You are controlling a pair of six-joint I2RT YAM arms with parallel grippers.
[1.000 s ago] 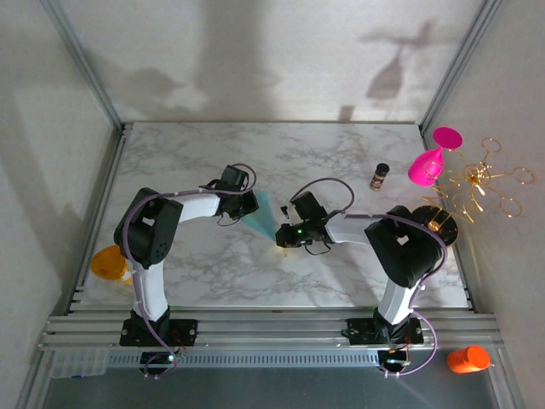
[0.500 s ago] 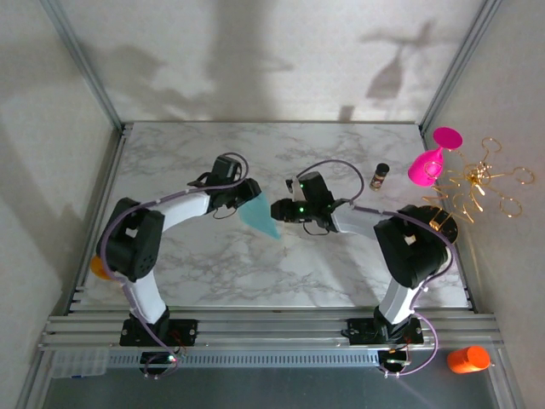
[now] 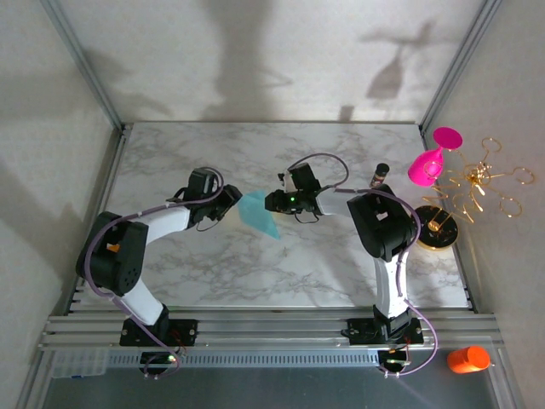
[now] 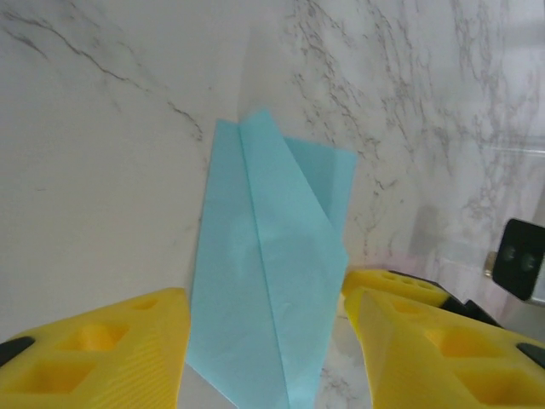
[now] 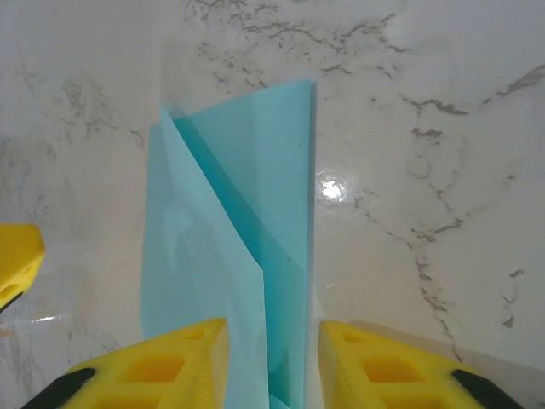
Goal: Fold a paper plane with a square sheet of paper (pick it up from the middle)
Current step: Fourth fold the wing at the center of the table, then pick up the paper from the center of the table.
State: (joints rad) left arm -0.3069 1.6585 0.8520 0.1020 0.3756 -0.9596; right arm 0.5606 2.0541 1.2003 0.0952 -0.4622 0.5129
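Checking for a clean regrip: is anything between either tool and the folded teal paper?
Nothing visible does. The folded teal paper lies on the marble table inside the open left tool, and the right tool straddles its raised fold from the opposite side.

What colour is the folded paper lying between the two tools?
Plain teal-blue, no pattern. The paper plane shows best in the left wrist view.

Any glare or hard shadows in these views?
Right wrist: one bright glare spot on the table, just right of the paper. Top: soft, blurry shadows, including the goblet's, on the back wall. Left wrist: paper evenly lit.
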